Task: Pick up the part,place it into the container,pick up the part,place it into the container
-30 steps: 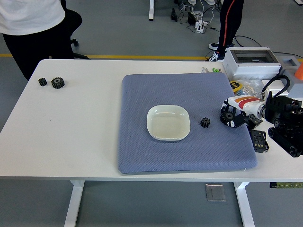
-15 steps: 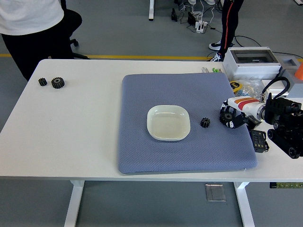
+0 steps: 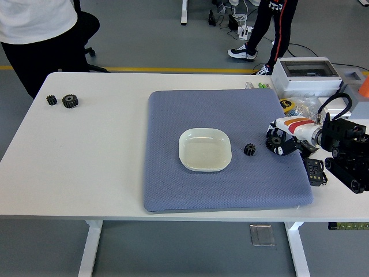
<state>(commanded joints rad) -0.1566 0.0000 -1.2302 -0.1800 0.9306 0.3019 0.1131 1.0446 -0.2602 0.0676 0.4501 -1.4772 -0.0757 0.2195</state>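
Note:
A small black gear part (image 3: 249,149) lies on the blue-grey mat (image 3: 173,184), just right of the empty white square dish (image 3: 204,149). My right hand (image 3: 278,142) hovers low over the mat's right side, a short gap to the right of that gear, with its black fingers loosely curled and a larger black gear between them. Two more black gears (image 3: 63,100) rest on the bare table at the far left. My left arm is out of sight.
A grey box (image 3: 305,76), cables and small items crowd the table's right end behind my arm. A black device (image 3: 315,171) lies by the mat's right edge. A person in a white top stands at the far left corner; another walks by in the background.
My right hand has crept slightly left toward the gear on the mat. The legs in the background have shifted left.

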